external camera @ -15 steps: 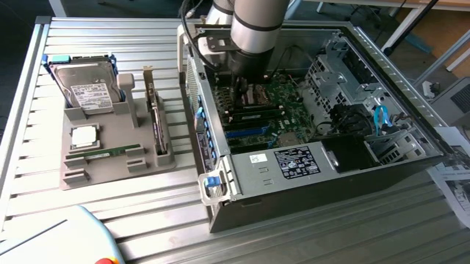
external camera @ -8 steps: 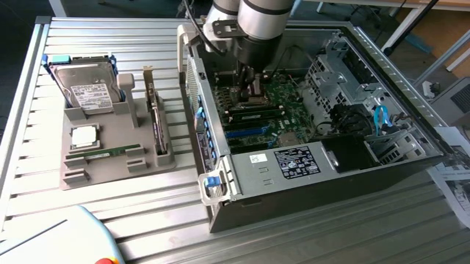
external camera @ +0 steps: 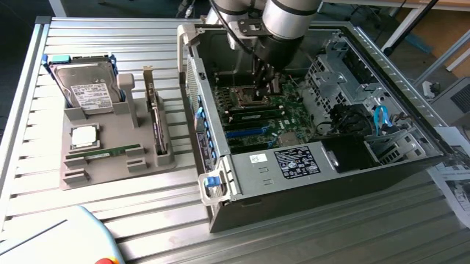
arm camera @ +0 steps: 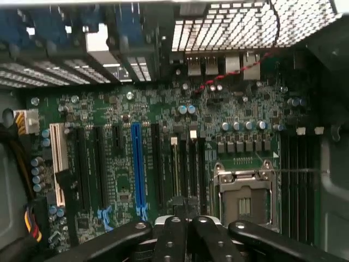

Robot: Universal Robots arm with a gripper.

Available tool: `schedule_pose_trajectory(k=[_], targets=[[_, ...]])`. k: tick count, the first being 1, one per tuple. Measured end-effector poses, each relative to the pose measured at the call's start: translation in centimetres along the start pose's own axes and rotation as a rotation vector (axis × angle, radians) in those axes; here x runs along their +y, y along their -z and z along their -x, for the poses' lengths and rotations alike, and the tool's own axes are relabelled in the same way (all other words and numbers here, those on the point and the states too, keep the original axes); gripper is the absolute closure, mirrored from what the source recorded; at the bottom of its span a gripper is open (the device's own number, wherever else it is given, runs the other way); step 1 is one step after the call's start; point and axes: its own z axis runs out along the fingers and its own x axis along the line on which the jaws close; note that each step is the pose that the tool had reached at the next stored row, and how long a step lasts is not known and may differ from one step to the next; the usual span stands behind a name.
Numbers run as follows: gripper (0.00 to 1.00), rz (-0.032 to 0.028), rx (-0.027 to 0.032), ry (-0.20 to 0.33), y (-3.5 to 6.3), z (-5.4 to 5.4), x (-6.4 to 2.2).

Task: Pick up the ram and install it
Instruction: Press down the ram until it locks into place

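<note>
The ram [external camera: 103,153], a thin green stick, lies in a slot of the grey holder tray [external camera: 110,173] at the exterior view's left, outside the computer. My gripper [external camera: 267,83] is far from it, reaching down into the open PC case [external camera: 294,165] over the motherboard. In the wrist view the gripper [arm camera: 185,234] is shut, its black fingers [arm camera: 170,240] pressed together with nothing visible between them. It hangs just above the black memory slots [arm camera: 188,164], beside the CPU socket [arm camera: 242,199]. The same slots [external camera: 253,114] lie below the socket [external camera: 246,96] in the exterior view.
The tray also holds a silver hard drive [external camera: 87,88], a square chip [external camera: 85,136] and an upright expansion card [external camera: 158,124]. Drive cages and a blue cable [external camera: 380,118] crowd the case's right side. A blue card slot [arm camera: 138,164] runs beside the memory slots.
</note>
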Motion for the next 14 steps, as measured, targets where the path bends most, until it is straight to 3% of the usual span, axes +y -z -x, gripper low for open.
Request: schedule_pose_trajectory(k=[3, 8, 14], targets=[[0.89, 0.01, 0.0004, 0.0, -0.01, 0.1, -1.35], [0.89, 0.0127, -0.0007, 0.0, 0.33, 0.2, -2.44], [0.89, 0.0127, -0.0004, -0.001, 2.93, 0.3, -2.77]])
